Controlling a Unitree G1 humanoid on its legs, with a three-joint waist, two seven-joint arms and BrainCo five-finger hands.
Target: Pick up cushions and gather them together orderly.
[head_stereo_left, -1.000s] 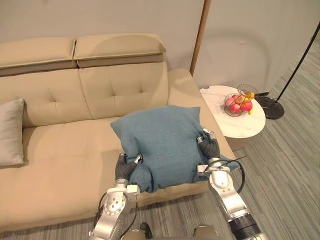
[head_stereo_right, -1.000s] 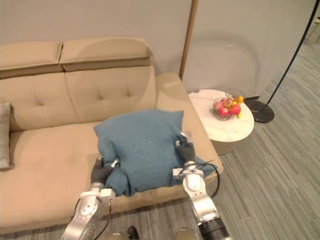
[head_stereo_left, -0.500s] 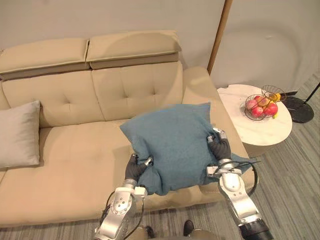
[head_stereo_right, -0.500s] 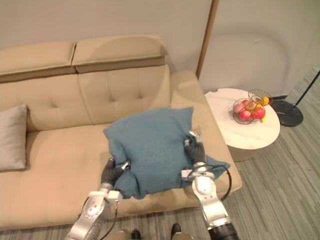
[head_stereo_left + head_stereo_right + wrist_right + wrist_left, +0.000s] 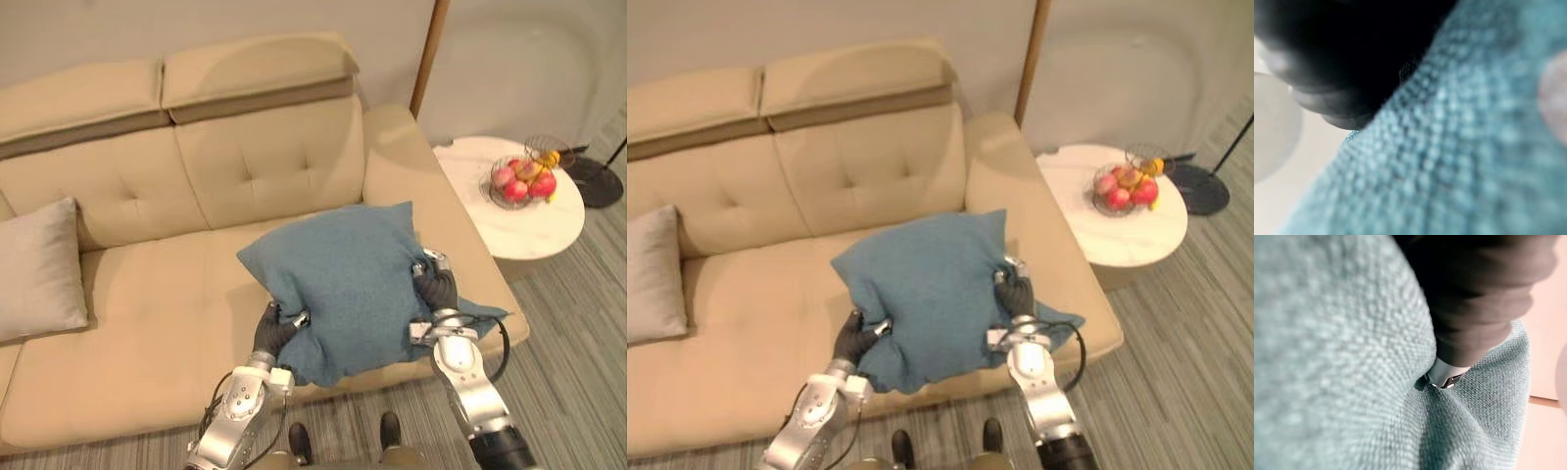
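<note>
A blue cushion hangs just above the front right of the beige sofa's seat, held between both hands. My left hand pinches its lower left corner, where the cloth bunches up. My right hand grips its right edge, thumb on top. In the left wrist view a silver finger digs into the blue cushion; in the right wrist view the blue cushion lies against the dark cover. A grey cushion leans on the backrest at the sofa's left end.
A round white side table stands right of the sofa's armrest, with a wire fruit basket on it. A wooden pole rises behind the armrest. A black lamp base sits on the striped floor at the far right.
The whole picture has shifted, so the camera has moved; more of the grey cushion and the sofa's left part shows. Both hands keep the same hold on the blue cushion.
</note>
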